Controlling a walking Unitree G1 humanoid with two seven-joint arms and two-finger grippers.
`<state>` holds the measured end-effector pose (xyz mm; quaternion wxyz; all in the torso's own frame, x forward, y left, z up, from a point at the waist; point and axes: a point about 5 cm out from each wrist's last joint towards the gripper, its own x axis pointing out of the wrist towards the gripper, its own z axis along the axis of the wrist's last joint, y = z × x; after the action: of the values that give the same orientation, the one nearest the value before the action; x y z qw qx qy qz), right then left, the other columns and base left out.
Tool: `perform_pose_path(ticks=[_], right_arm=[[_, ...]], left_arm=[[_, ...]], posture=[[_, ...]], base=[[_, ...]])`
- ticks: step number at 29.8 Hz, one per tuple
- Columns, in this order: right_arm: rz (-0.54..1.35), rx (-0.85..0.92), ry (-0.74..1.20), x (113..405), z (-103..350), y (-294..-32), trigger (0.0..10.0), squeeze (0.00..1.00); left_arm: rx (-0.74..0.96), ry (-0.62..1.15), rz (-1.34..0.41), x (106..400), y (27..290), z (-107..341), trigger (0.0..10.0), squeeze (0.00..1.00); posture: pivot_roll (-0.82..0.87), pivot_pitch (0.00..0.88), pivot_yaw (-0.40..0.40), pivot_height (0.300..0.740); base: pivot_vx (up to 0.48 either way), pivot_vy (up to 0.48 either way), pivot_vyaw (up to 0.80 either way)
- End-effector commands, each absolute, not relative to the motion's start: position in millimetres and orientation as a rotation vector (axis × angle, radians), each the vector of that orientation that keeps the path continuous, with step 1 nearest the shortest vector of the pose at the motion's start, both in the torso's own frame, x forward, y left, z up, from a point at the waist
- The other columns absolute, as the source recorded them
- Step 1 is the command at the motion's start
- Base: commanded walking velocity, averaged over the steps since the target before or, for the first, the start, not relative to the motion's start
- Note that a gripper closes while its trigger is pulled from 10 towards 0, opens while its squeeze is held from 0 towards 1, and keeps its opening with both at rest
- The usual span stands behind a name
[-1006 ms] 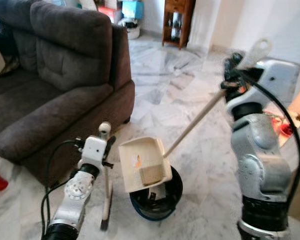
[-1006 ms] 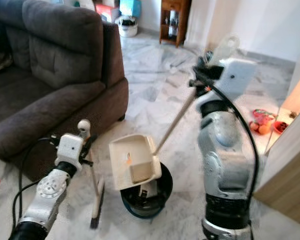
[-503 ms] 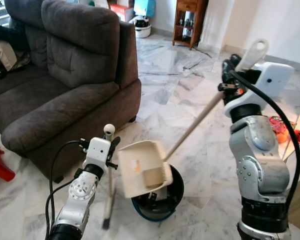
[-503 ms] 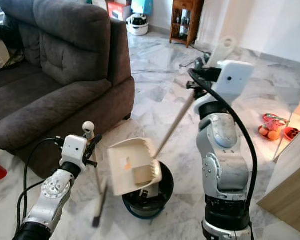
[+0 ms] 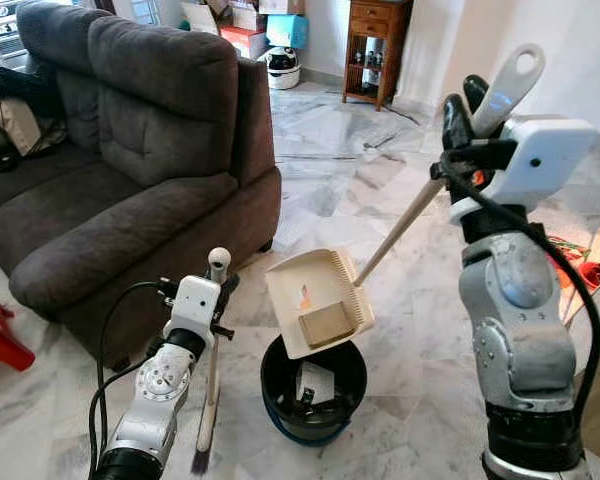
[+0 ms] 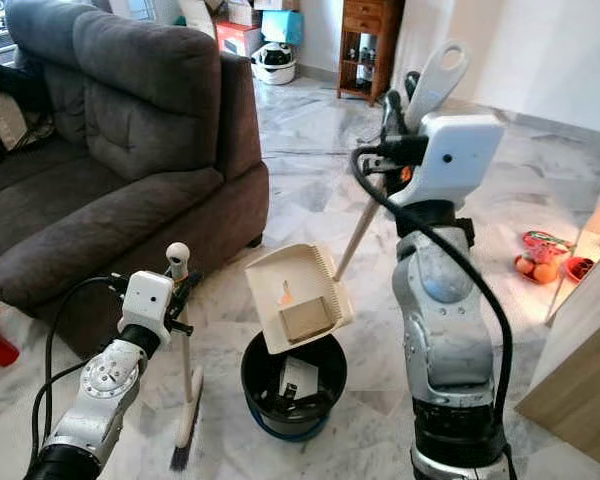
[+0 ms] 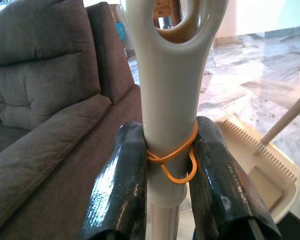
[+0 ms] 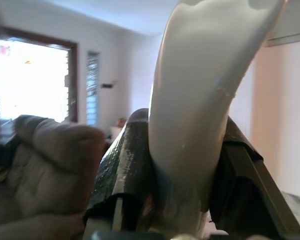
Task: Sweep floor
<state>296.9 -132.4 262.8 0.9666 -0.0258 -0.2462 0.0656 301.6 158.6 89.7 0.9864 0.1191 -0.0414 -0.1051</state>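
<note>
The right gripper [image 5: 458, 120] is raised high at the right of the scene, its two black fingers [image 8: 127, 165] closed tight on the pale handle of the dustpan [image 5: 320, 303]. The long handle slopes down and to the left from that grip, and the cream pan hangs tilted in the air at the far side of the black bin [image 5: 314, 388], apart from its rim. A tan block of debris and a small orange scrap lie in the pan, and papers show inside the bin.

The left gripper [image 7: 167, 185] is low at the left, its fingers clamped on either side of the broom [image 5: 209, 400] handle just under the looped top, where an orange rubber band [image 7: 174, 159] circles the shaft. The broom stands nearly upright, its bristles touching the marble floor [image 5: 380, 200] just left of the bin.

A dark grey sofa [image 5: 120, 190] stands near the broom, on the left, and a wooden cabinet [image 5: 372, 45] stands against the far wall
</note>
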Motion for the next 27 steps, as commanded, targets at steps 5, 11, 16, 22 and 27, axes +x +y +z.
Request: perform_pose_path(ticks=[5,11,16,22,27], right_arm=[[0.211,-0.132,-0.58,287.5,268.9,-120.3,10.0,0.0],[0.237,-0.183,-0.578,286.0,262.9,-116.3,10.0,0.0],[0.261,-0.263,-0.598,283.8,260.1,-110.1,10.0,0.0],[0.309,-0.265,-0.593,280.6,253.1,-100.8,10.0,0.0],[0.38,-0.269,-0.579,278.7,248.4,-92.5,10.0,0.0]], left_arm=[[0.255,-0.113,-0.212,302.9,159.6,96.2,10.0,0.0],[0.254,-0.112,-0.212,302.7,159.8,96.1,10.0,0.0],[0.254,-0.113,-0.213,302.8,159.6,96.2,10.0,0.0],[0.255,-0.115,-0.21,303.2,160.3,96.6,10.0,0.0],[0.257,-0.115,-0.209,303.5,160.9,97.0,10.0,0.0]], posture=[[0.08,0.0,0.035,0.74],[0.08,0.0,0.035,0.74],[0.09,0.0,0.036,0.74],[0.09,0.0,0.036,0.74],[0.09,0.0,0.034,0.74]], base=[[0.0,0.0,0.0],[0.0,0.0,0.0],[0.0,0.0,0.0],[0.0,0.0,0.0],[0.0,0.0,0.0]])
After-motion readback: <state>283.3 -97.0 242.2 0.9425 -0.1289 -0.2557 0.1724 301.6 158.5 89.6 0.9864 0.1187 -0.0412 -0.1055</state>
